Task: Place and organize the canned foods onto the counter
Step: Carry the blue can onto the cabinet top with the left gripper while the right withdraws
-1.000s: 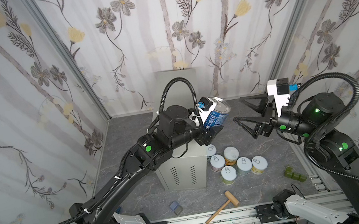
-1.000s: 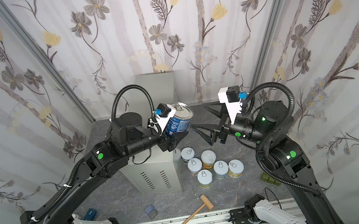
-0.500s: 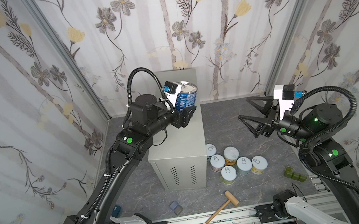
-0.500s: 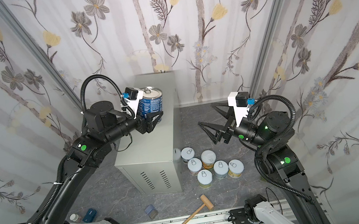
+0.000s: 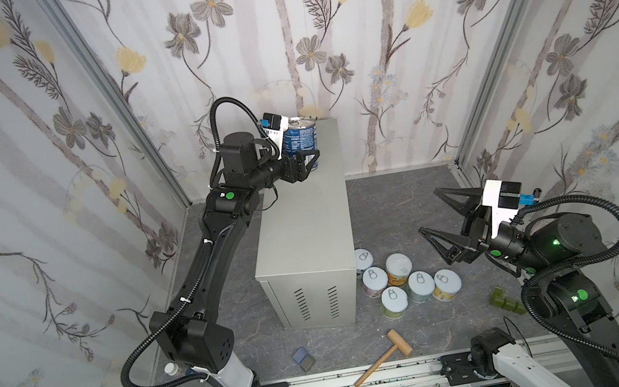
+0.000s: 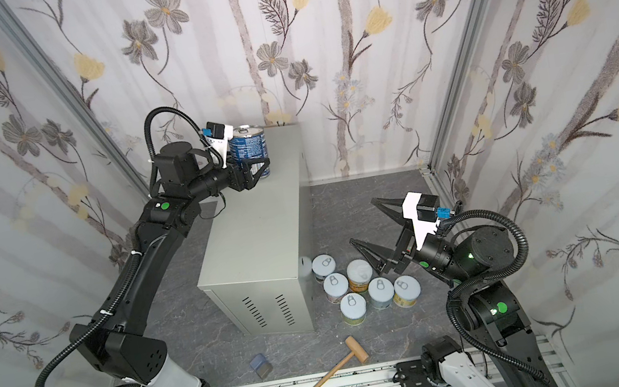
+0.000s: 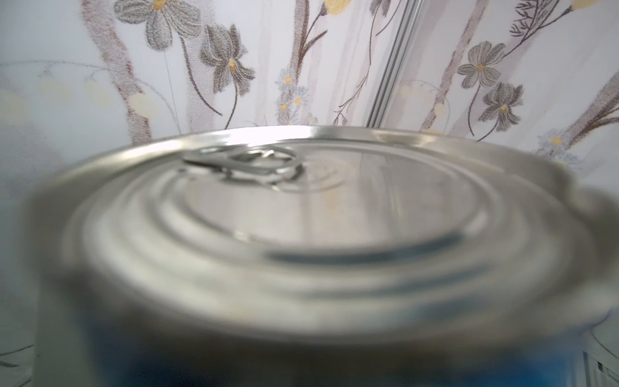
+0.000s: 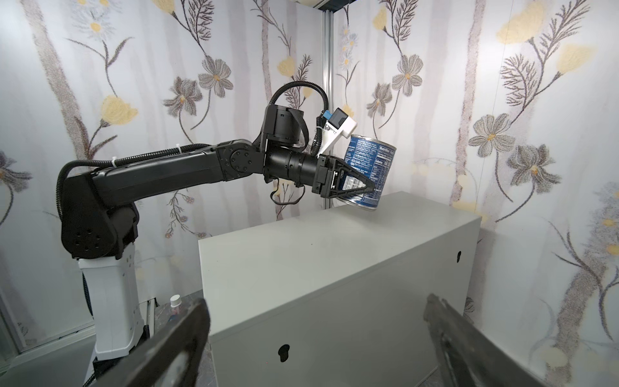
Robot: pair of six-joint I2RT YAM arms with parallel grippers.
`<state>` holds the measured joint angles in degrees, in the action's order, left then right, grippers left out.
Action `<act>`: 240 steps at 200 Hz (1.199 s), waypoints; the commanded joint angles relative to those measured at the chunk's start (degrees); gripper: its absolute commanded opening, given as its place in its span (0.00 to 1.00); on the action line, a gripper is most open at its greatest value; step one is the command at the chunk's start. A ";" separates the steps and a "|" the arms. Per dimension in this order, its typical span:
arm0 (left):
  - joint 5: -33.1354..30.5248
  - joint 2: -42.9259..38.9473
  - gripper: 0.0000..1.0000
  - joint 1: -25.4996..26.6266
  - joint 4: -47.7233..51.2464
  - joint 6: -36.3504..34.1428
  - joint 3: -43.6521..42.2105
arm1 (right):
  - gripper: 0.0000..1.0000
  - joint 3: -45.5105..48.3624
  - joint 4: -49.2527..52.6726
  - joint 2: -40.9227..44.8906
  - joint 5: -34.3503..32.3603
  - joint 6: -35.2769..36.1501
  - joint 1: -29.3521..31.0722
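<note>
A tall blue can (image 5: 301, 141) (image 6: 249, 149) with a metal top is held upright, slightly tilted, over the far end of the light-grey counter (image 5: 303, 220) (image 6: 259, 232) (image 8: 318, 244). My left gripper (image 5: 310, 158) (image 8: 366, 187) is shut on its lower side. The can's lid (image 7: 301, 217) fills the left wrist view and hides the jaws. Whether its base touches the counter top I cannot tell. Several small white-lidded cans (image 5: 399, 268) (image 6: 360, 275) stand on the floor right of the counter. My right gripper (image 5: 428, 211) (image 6: 362, 221) (image 8: 315, 301) hangs open above them, empty.
On the dark floor near the front lie a wooden mallet (image 5: 384, 355), a small blue-grey block (image 5: 303, 358) and a green block (image 5: 503, 298). A white-capped bottle (image 5: 170, 369) stands by the left arm's base. Floral walls close in on three sides.
My left arm carried the blue can from the counter's near right side to its far end and brought it upright. The right gripper drew back and down to the right, still open.
</note>
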<state>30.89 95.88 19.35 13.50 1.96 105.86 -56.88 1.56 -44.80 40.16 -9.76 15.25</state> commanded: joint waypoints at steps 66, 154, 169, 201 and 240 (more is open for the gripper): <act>1.10 -0.66 0.03 -1.09 -17.40 -0.38 -7.26 | 1.00 2.90 -2.72 2.43 2.38 1.07 0.05; -0.07 -1.96 0.37 -1.33 -16.84 -3.03 -10.39 | 1.00 4.14 -2.47 3.40 1.94 0.27 0.13; 0.04 -2.24 0.50 -1.42 -16.63 -3.10 -10.83 | 1.00 4.23 -2.61 3.49 1.98 0.18 0.13; -0.02 -3.05 0.62 -1.60 -16.15 -3.39 -12.05 | 1.00 4.24 -2.97 3.14 2.09 -0.13 0.14; 0.13 -4.11 0.74 -1.86 -15.96 -3.54 -13.73 | 1.00 4.32 -3.20 3.05 2.28 -0.24 0.14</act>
<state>30.85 92.88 17.72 2.00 -0.49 92.73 -52.77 0.08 -41.58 42.09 -9.98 15.35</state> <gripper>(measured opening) 0.785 0.995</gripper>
